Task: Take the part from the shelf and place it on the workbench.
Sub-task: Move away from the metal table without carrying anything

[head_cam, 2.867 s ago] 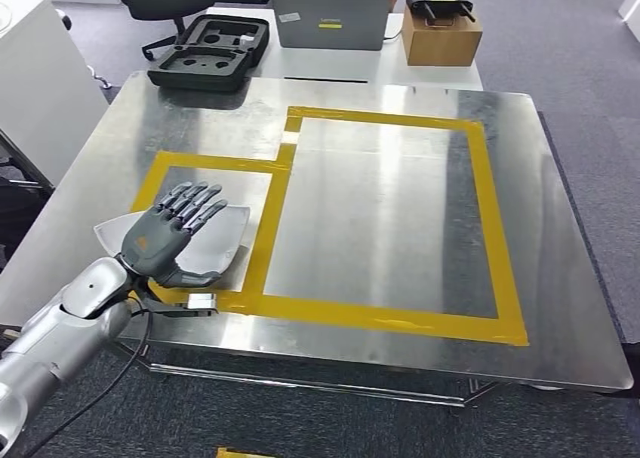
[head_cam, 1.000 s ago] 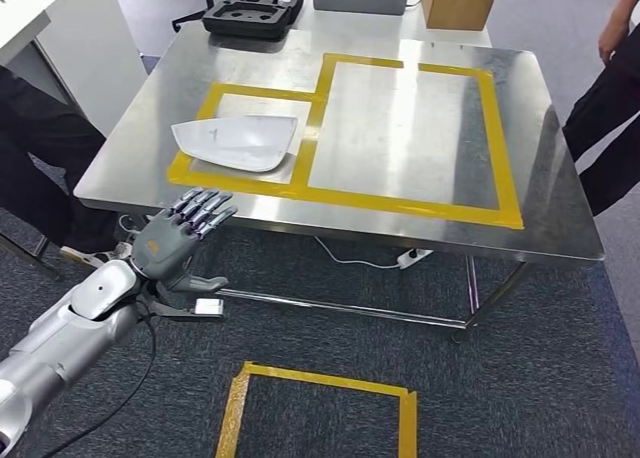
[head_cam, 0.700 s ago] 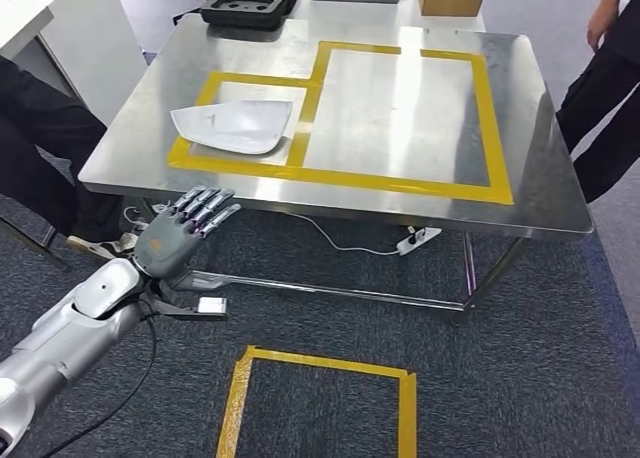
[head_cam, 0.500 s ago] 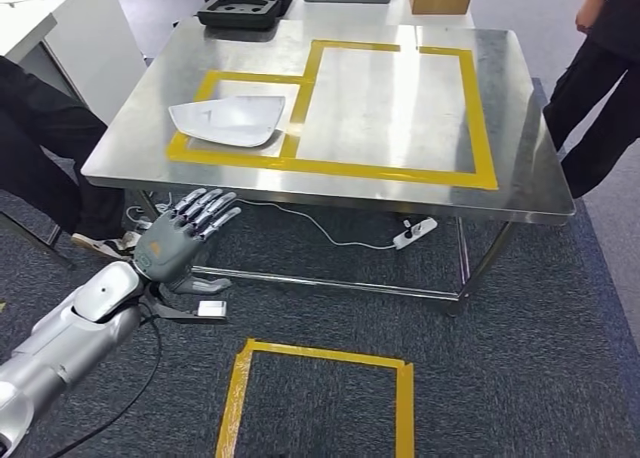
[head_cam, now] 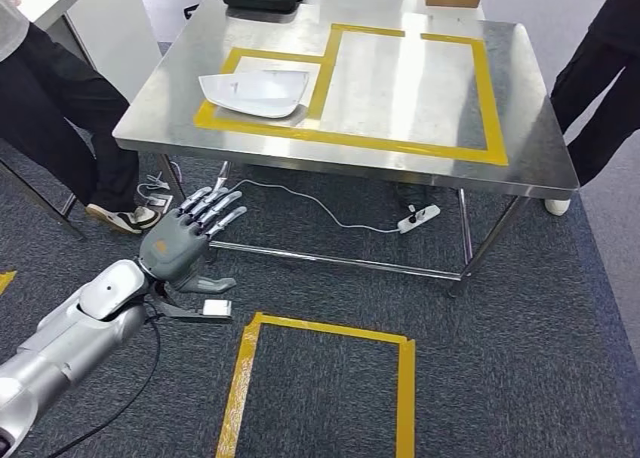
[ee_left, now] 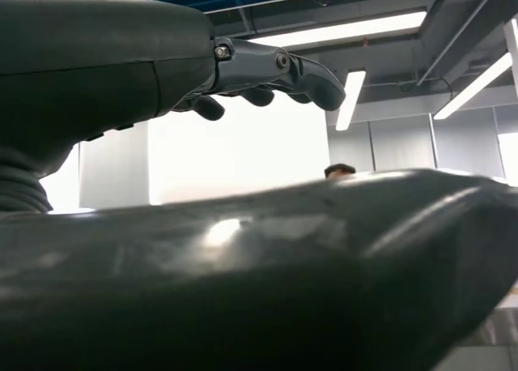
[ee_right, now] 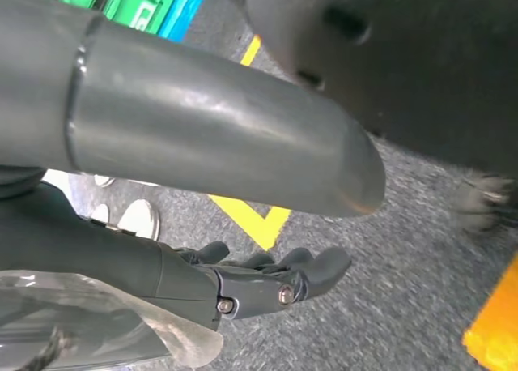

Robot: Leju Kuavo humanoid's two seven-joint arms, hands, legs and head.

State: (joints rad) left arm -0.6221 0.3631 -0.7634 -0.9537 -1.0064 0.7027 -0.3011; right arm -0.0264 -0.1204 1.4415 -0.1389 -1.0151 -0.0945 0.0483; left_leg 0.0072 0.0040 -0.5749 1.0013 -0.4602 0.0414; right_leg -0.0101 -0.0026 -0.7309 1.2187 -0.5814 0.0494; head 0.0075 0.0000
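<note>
a head view looks down across dark grey carpet toward a steel desk (head_cam: pixel 521 128) marked with yellow tape outlines. a white, shallow, shell-like part (head_cam: pixel 255 91) lies on the desk inside the smaller taped rectangle (head_cam: pixel 253 126) at the desk's left end, touching the surface and held by nothing. the larger taped rectangle (head_cam: pixel 413 88) beside it holds no part. the robot's left hand (head_cam: pixel 183 242) floats in front of the desk and lower than its edge, over the carpet and well apart from the part; its fingers are spread and straight, and it holds nothing. in the left wrist view the same hand (ee_left: pixel 269 75) shows its fingers extended against ceiling lights, with nothing between them. the right wrist view shows the right hand (ee_right: pixel 269 278) hanging over the carpet with fingers loosely extended and apart; it appears to hold nothing, though a pale translucent shape at the frame's edge cannot be identified. a yellow taped square (head_cam: pixel 321 388) marks the floor near the robot. a person's dark trouser legs and shoes (head_cam: pixel 72 128) stand at the left of the desk, and another person's legs (head_cam: pixel 600 88) stand at the right. a power strip (head_cam: pixel 420 218) and cable lie under the desk. judging from this layout, the placing looks done: the part rests on the desk and both hands are free, so little or nothing appears left.
</note>
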